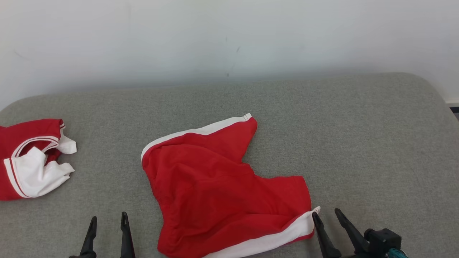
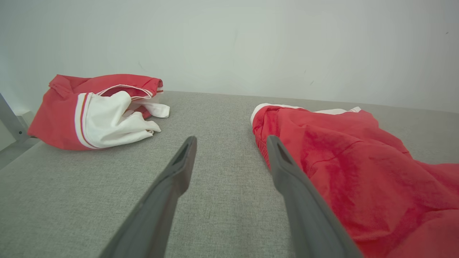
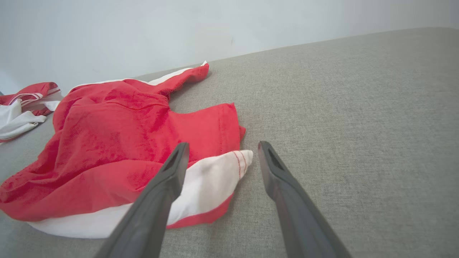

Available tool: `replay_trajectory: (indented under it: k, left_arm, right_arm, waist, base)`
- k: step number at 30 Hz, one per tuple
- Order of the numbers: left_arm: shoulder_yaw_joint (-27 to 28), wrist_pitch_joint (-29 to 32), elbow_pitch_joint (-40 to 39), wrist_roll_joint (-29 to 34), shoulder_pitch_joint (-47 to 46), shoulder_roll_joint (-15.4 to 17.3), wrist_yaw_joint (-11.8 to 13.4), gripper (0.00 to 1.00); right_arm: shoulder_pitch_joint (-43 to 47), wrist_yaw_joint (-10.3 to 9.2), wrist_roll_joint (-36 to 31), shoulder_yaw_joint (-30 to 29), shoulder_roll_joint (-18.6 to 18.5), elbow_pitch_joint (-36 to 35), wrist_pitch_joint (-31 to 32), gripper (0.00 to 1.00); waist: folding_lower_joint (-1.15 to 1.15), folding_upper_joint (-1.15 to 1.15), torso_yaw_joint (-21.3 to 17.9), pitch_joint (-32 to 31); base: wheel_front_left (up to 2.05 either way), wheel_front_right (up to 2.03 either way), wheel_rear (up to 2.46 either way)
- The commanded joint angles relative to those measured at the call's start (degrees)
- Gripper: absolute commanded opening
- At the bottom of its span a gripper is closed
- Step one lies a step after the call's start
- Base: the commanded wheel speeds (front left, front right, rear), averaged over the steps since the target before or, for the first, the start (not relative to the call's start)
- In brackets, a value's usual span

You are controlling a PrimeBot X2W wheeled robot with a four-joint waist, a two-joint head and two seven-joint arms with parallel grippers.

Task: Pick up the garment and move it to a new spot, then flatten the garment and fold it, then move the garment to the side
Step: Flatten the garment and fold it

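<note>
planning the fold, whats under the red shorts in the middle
The red shorts lie spread on the grey padded surface, which shows around their edges. What is beneath the cloth cannot be seen; the fabric covers it.

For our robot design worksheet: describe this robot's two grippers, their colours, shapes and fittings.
Both the left gripper and the right gripper have two long, dark fingers tapering to narrow tips. Close up, the fingers look matt dark grey with a recessed slot near each tip. Behind the right gripper sits a black block with a teal part.
</note>
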Motion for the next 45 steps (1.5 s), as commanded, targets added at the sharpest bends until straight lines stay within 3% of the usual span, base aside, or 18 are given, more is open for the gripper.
replay_trajectory:
  k: [1,8,15,22,33,34,35,36,45]
  left_arm:
    - [0.0,-0.2,-0.1,0.1,0.5,-0.1,0.1,1.0]
    - [-0.3,-0.2,0.0,0.5,2.4,0.0,0.0,1.0]
    - [-0.7,-0.2,-0.2,0.7,2.6,0.0,0.0,1.0]
    - [-2.5,-0.2,-0.1,0.2,1.3,0.0,0.1,1.0]
    - [-3.6,-0.2,0.9,-0.9,-0.2,0.0,0.3,1.0]
    - [-3.7,-0.2,0.9,-0.9,-0.1,0.0,0.4,1.0]
    - [-3.7,-0.2,0.8,-1.0,-0.1,0.0,0.5,1.0]
    - [-3.7,-0.2,0.7,-1.0,-0.1,0.0,0.4,1.0]
    - [-3.3,-0.2,1.1,-0.5,-0.7,0.0,0.1,1.0]
  right_arm:
    - [1.1,-0.14,0.0,-0.7,-0.3,-0.6,-0.3,1.0]
    - [2.1,-0.14,0.1,-4.1,-1.6,-0.9,0.1,1.0]
    - [-4.1,-0.14,-0.3,-1.4,-2.7,0.9,2.7,1.0]
    - [-12.5,-0.14,1.8,2.4,-4.7,7.9,7.5,1.0]
    - [-17.8,-0.14,6.6,7.5,-6.2,19.9,10.7,1.0]
    - [-18.2,-0.14,7.1,8.0,-6.1,20.5,10.3,0.88]
    - [-18.7,-0.14,7.6,8.7,-6.0,20.9,9.8,0.4]
    - [-19.1,-0.14,8.0,9.4,-6.0,21.2,9.2,0.0]
    - [-25.2,-0.14,10.6,9.7,-10.0,21.3,2.1,0.0]
  waist:
    - [0.0,0.0,0.1,-0.4]
    - [0.0,0.0,1.2,-1.9]
    - [0.0,0.0,2.6,-2.1]
    - [0.0,0.0,4.7,-1.3]
    - [0.0,0.0,7.2,0.2]
    - [0.0,0.0,7.3,0.3]
    - [0.0,0.0,7.3,0.4]
    - [0.0,0.0,7.2,0.4]
    - [0.0,0.0,6.3,0.1]
  base:
    - [0.0,0.0,0.0]
    - [0.0,0.0,0.0]
    - [0.0,0.0,0.0]
    - [0.0,0.0,0.0]
    - [0.0,0.0,0.0]
    - [0.0,0.0,0.0]
    - [0.0,0.0,0.0]
    - [0.0,0.0,0.0]
    - [0.0,0.0,0.0]
